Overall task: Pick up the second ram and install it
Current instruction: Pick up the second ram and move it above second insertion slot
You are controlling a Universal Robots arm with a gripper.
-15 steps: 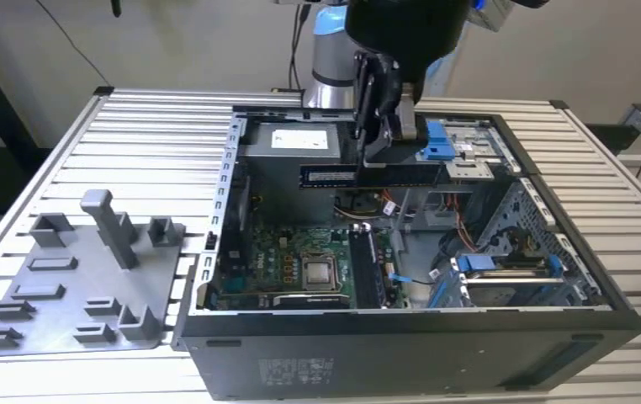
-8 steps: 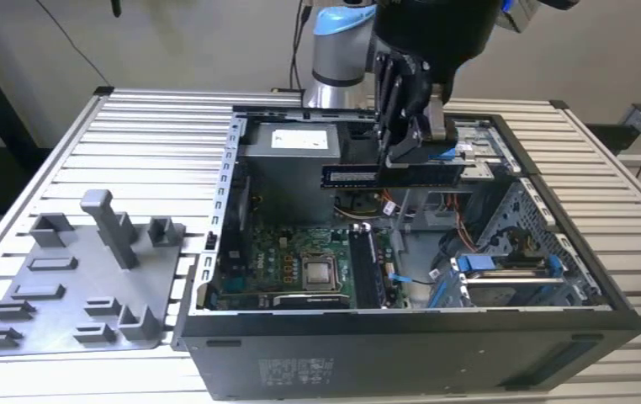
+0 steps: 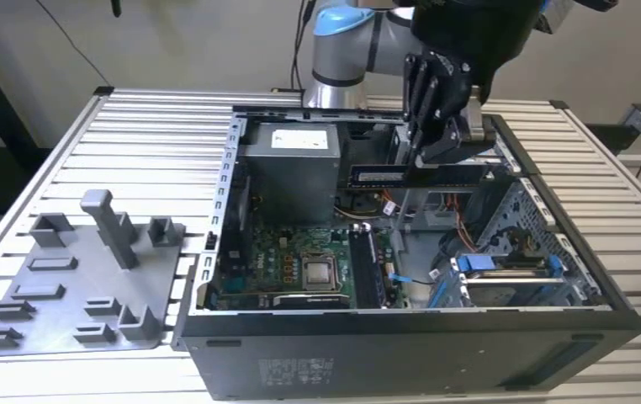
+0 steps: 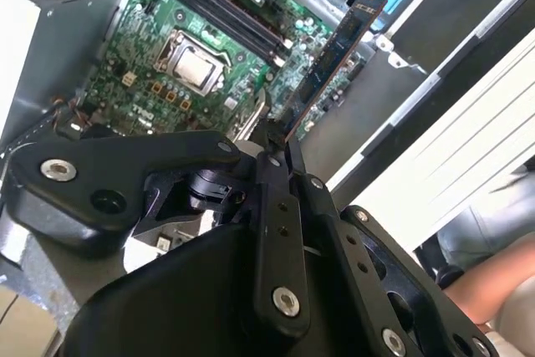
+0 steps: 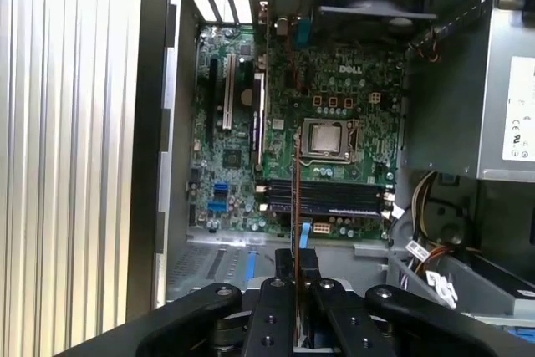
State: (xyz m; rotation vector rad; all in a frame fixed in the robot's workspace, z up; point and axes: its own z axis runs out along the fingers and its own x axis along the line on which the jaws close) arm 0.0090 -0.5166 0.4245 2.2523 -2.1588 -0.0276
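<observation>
Exterior view: the gripper (image 3: 435,162) grips the second ram (image 3: 416,175) level above the open case (image 3: 388,358), presumably clearing its walls; second wrist view: stick overhangs the motherboard (image 4: 159,73); first wrist view: edge-on across the memory slots (image 5: 328,198).

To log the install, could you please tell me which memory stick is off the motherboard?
The second ram, held in the jaws of the gripper above the open case; the other stick sits in the motherboard.
</observation>
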